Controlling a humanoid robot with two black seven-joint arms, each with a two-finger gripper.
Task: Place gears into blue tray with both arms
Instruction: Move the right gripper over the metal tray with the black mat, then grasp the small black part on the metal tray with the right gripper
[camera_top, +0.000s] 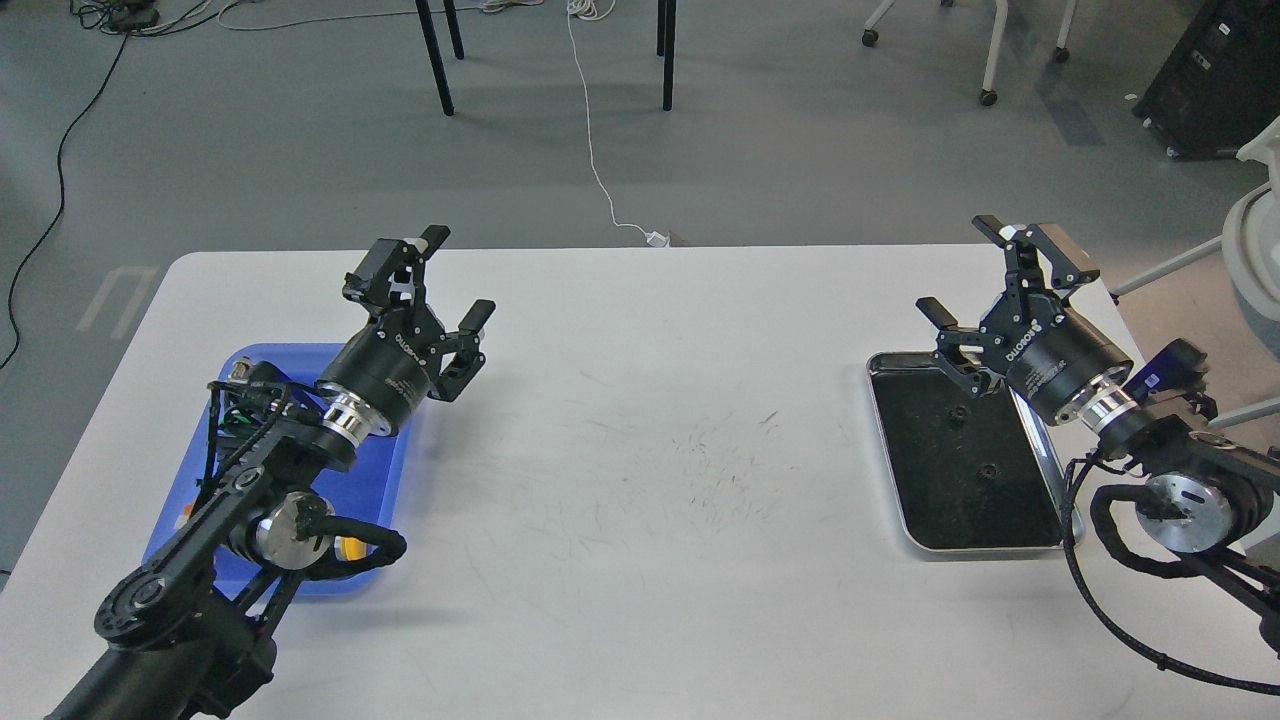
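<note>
The blue tray (385, 480) lies at the table's left, mostly covered by my left arm. Above its far right corner my left gripper (450, 275) is open and holds nothing. At the right, two small black gears (958, 411) (988, 470) lie on the black inside of a steel tray (1045, 465). My right gripper (962, 268) hovers over that tray's far edge, open and empty, a little beyond the nearer gear.
Small coloured parts (350, 548) show in the blue tray beside my left arm. The white table (650, 480) has faint scuff marks in its middle. Table legs, chair bases and cables stand on the grey floor beyond the far edge.
</note>
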